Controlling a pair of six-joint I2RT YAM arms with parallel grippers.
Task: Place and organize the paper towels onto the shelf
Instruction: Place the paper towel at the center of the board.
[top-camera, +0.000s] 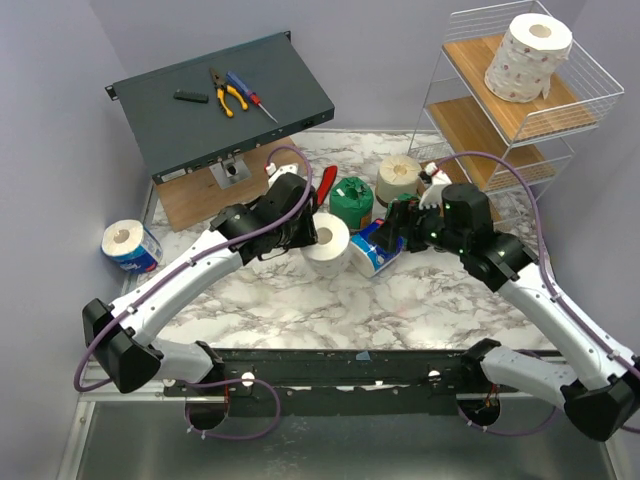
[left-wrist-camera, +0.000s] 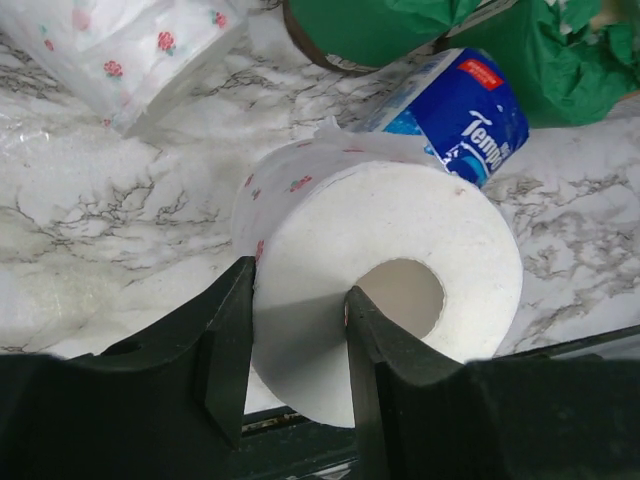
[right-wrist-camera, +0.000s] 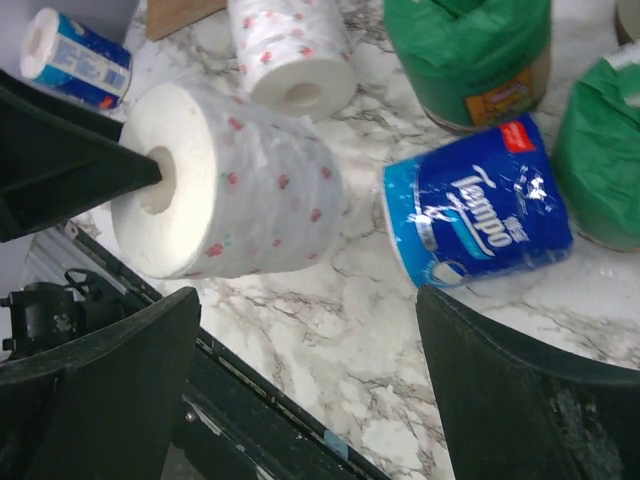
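Black arm bases (top-camera: 120, 345) are bolted along the near edge of the white marble-patterned counter (top-camera: 300, 310), which carries everything else except the held roll.

At the far right corner stands the tall white wire shelf with slanted light-wood tiers (top-camera: 478, 60). One white paper towel roll with pink specks (top-camera: 527, 55) rests on its top tier, core facing up.

At the far left, a dark grey flat metal box (top-camera: 180, 110) sits tilted on a wooden board (top-camera: 195, 200).

The left gripper (left-wrist-camera: 295, 340) is clenched on a second white pink-specked roll (left-wrist-camera: 330, 220) near the middle of the counter. One finger is in the cardboard core, the other against the outer wrap. This roll is lifted clear of the counter.

The right gripper (right-wrist-camera: 305, 300) is released, with its jaws spread wide and nothing between them. It hovers just beside a blue-wrapped roll (right-wrist-camera: 478, 205) that lies on its side on the counter.

Other rolls on the counter:
- a third white pink-specked roll (right-wrist-camera: 290, 50), beyond the held one;
- a green-wrapped roll (top-camera: 351, 203), upright behind the blue one;
- a second green-wrapped roll (right-wrist-camera: 600, 150), at the right edge of the right wrist view;
- a plain cream roll (top-camera: 398, 180), upright near the foot of the shelf;
- a second blue-wrapped roll (top-camera: 130, 245), at the counter's left edge, well apart from the rest.

Small items: a red-handled tool (top-camera: 326, 185) lies beside the first green roll. Yellow-handled pliers (top-camera: 228, 95), a screwdriver (top-camera: 255, 100) and a small black item (top-camera: 190, 97) lie on the box.
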